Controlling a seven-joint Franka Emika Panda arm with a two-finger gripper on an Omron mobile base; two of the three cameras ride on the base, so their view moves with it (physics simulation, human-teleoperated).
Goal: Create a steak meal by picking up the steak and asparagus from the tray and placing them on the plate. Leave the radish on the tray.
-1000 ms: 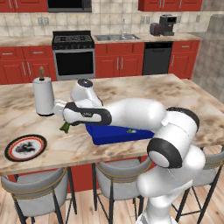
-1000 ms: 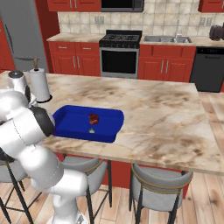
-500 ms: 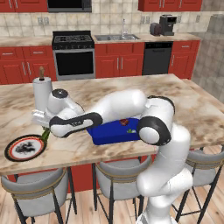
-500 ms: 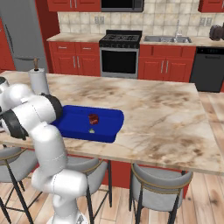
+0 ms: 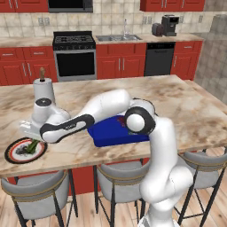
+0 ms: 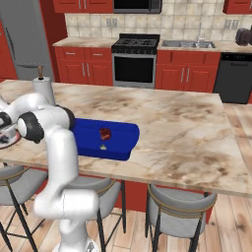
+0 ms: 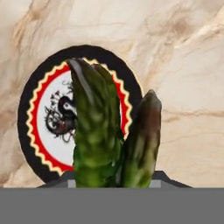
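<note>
My gripper (image 5: 30,141) is shut on the asparagus (image 5: 32,146), a short bundle of dark green stalks, and holds it low over the plate (image 5: 17,156) at the counter's left end. In the hand view the asparagus (image 7: 99,140) stands up in front of the plate (image 7: 27,114), covering much of its white face; whether the stalks touch the plate I cannot tell. The blue tray (image 6: 83,132) sits mid-counter with the dark red steak (image 6: 105,134) and the small pale radish (image 6: 102,146) inside. My arm's elbow hides part of the tray (image 5: 106,135) in the left base view.
A paper towel roll (image 5: 43,94) stands upright just behind the plate and my hand. Bar stools (image 5: 37,206) line the counter's near edge. Bare marble counter (image 6: 192,133) stretches right of the tray. The stove and sink are along the far wall.
My arm has swung left from beside the tray, carrying the asparagus, and lowered it over the plate. The steak and radish have stayed in the tray.
</note>
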